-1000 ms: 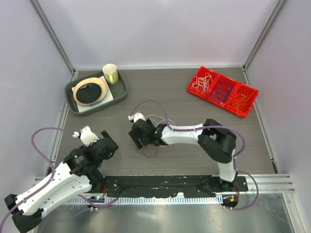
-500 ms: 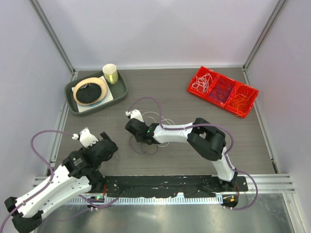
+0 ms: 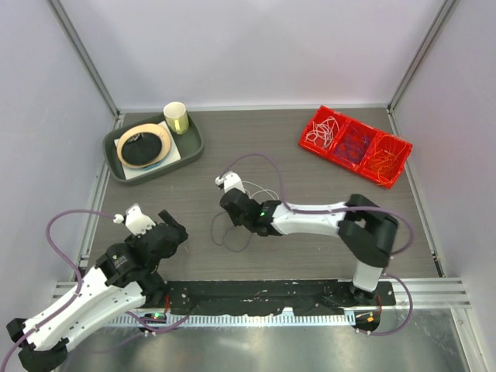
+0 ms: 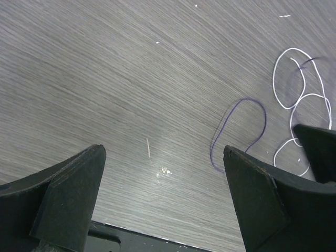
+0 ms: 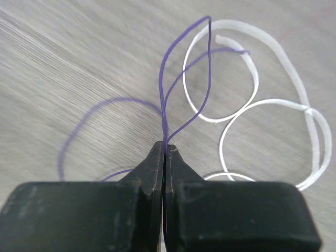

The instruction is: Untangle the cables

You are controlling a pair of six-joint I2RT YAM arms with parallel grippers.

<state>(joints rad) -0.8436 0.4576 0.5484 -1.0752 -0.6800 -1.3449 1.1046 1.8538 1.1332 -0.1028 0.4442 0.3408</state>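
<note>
**Surface and room.** We record a grey wood-grain desk [image 3: 310,232] enclosed by pale walls.
- At its far left is a green tray [image 3: 191,147] holding a plate, with a cup [image 3: 176,118] at its corner.
- At far right is a red bin [image 3: 342,166] of three compartments holding white, purple and orange strands.

**Cables.** The purple cable [image 5: 164,100] and the white cable [image 5: 256,84] lie in loose loops at mid-desk, well apart from the bin.

**By view.**
- Only the right wrist view shows the right pincer [image 5: 165,149] pressed together on the purple cable, with the white loops just beyond it.
- The overhead view places that pincer over the loops, but its fingers are hidden.
- The left wrist view shows the left pincer [image 4: 163,194] spread wide and holding nothing. Bare desk lies between its fingers, and the loops are to its right.
</note>
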